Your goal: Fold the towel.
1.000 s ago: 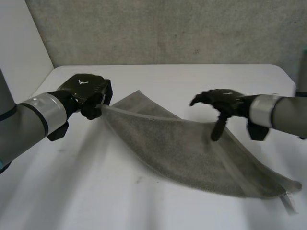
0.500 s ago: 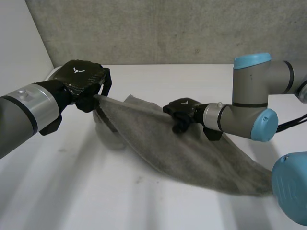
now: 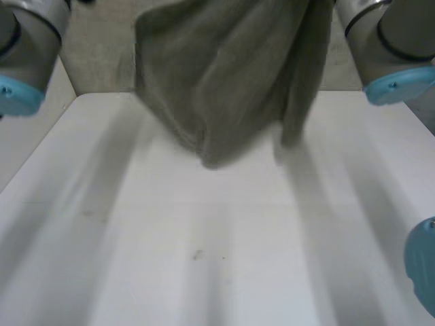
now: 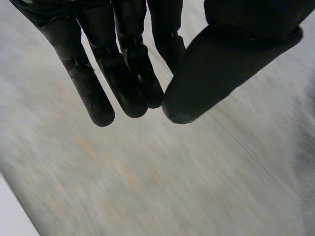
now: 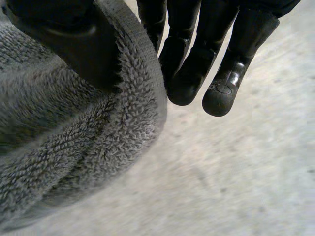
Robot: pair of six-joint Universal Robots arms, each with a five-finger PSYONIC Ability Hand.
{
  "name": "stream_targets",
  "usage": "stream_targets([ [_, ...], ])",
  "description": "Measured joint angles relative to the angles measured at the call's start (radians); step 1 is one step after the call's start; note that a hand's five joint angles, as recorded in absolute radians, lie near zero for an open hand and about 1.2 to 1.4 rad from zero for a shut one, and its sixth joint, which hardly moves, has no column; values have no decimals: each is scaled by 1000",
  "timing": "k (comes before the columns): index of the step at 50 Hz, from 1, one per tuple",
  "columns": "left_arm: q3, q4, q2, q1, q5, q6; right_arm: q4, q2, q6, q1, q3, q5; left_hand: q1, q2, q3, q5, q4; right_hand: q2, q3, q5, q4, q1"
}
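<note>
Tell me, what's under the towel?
The towel hangs in the air. Under it is just the white table, and nothing lies there. The towel's low end covers part of the table's far edge, so that bit is hidden.

Towel hangs over the table's far end

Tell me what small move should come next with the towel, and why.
Probably lower the towel toward the table while drawing it out wider, so it lands flat. It hangs bunched in deep folds over the table, pinched by the right hand, and looks hard to fold neatly in mid-air.
</note>
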Motion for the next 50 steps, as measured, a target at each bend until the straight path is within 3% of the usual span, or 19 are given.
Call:
stream_targets([
  [8,-31,43,22,-18,-4,-115,107,-74,3,4,191,-6,0,0,0,0,0,0,0,2,0,0],
  [16,-433,-21,47,-34,20,-83,271,-140,5,-2,565,-22,0,0,0,0,0,0,0,2,0,0],
  [22,-713,3,56,-37,32,-21,229,-229,0,-8,855,-43,-14,-47,-41,-37,-44,0,0,2,0,0],
  [26,-843,98,60,-45,32,-8,161,-311,-2,-4,1008,-63,-581,-606,-595,-607,-606,0,0,2,0,0],
  [28,-889,163,62,-52,32,-8,129,-360,-2,0,1073,-72,-733,-762,-760,-757,-756,0,0,2,0,0],
  [35,-915,291,66,-86,30,-15,96,-484,-7,15,1186,-103,-940,-969,-965,-965,-966,0,0,2,0,0],
  [50,-783,315,27,-228,75,-104,90,-833,-97,50,1457,-187,-966,-994,-993,-986,-995,0,0,2,0,0],
])
